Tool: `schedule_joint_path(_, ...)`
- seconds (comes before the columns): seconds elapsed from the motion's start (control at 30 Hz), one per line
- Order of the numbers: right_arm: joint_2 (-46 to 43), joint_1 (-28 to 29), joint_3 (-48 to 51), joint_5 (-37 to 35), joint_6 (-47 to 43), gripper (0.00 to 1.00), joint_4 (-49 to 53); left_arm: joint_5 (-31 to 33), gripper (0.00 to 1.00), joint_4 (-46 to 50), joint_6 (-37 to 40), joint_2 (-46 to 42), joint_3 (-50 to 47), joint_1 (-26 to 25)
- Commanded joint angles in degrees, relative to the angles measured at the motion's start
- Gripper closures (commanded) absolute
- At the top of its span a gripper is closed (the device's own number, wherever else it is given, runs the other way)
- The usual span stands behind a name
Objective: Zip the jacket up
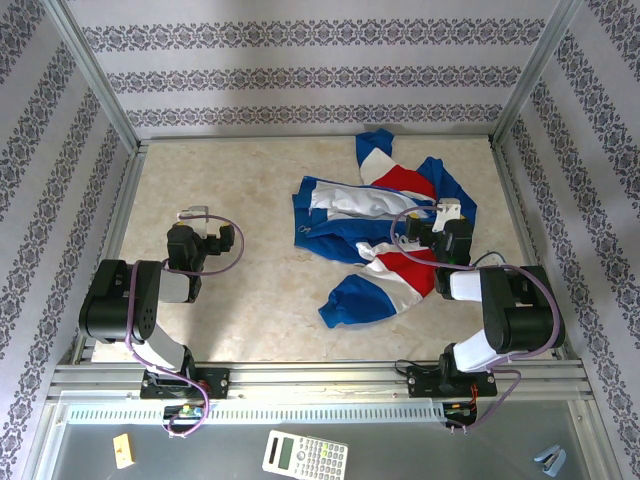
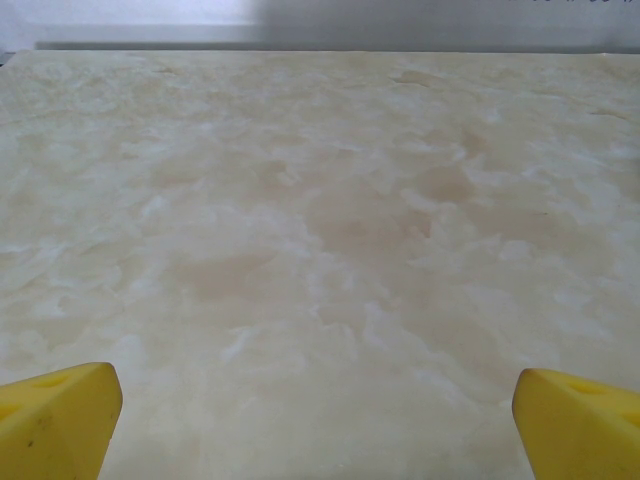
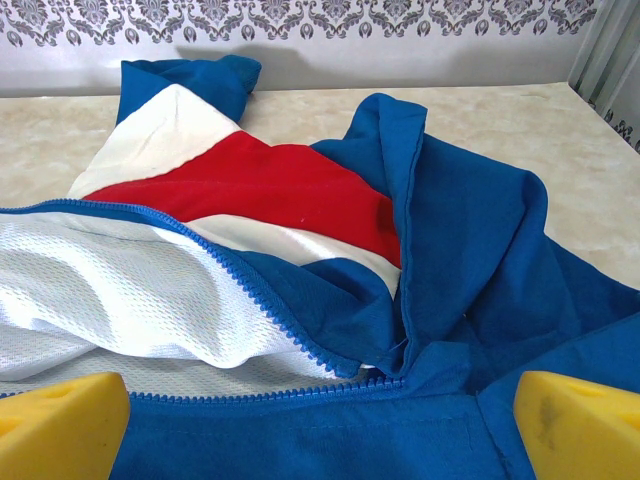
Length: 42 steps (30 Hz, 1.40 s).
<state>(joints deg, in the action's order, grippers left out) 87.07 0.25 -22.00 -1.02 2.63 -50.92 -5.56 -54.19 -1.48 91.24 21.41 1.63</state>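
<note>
Blue fabric of the jacket [image 3: 470, 250] is lying unzipped directly beneath the right tool [image 3: 320, 425], whose jaws are standing wide apart and holding nothing. Zipper teeth [image 3: 250, 290] are running just ahead of it along the white mesh lining [image 3: 120, 290]. The left tool [image 2: 318, 425], likewise gaping and empty, is hovering over bare desk [image 2: 320, 200], well apart from the jacket. Flattening both front edges and locating the slider, which I cannot make out, is probably coming first.

The right arm [image 1: 470, 285] hides part of the jacket [image 1: 350, 228] beneath it
</note>
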Motion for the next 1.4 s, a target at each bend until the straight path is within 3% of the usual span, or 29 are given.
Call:
schedule_joint_path(0.0,0.2,0.4,0.3,-0.2,-0.7,0.02,-2.6,-0.3,0.00,0.4,1.0,-0.3,0.9,0.1)
schedule_joint_path(0.23,-4.3,0.4,-2.6,-1.1,-0.3,0.02,6.4,0.0,0.00,7.8,0.9,-6.8,2.0,0.1)
schedule_joint_path(0.43,-6.8,1.0,-11.3,-4.9,2.5,0.02,25.4,-0.2,0.00,20.3,-0.4,-14.5,5.6,0.1)
schedule_joint_path(0.53,-5.8,2.0,-17.6,-6.1,4.8,0.02,35.3,-2.8,0.03,23.4,-3.8,-16.4,7.4,0.1)
schedule_joint_path(0.63,-4.7,4.0,-21.3,-6.0,7.4,0.06,38.3,-7.1,0.08,24.5,-8.4,-16.5,9.1,0.0)
schedule_joint_path(0.93,8.2,14.2,-42.5,-5.9,10.3,0.21,54.6,-13.4,0.20,30.4,-17.0,-10.7,15.8,-2.3)
schedule_joint_path(1.07,15.4,18.8,-49.8,-4.5,12.5,0.35,57.5,-14.1,0.27,31.0,-18.6,-7.3,17.9,-5.5)
schedule_joint_path(1.2,18.2,21.3,-51.7,-4.1,15.9,0.48,58.1,-14.0,0.34,35.5,-17.1,-2.3,23.5,-11.0)
schedule_joint_path(1.37,15.1,21.1,-47.6,-2.7,17.1,0.58,59.0,-15.0,0.46,40.9,-17.4,7.7,35.9,-17.7)
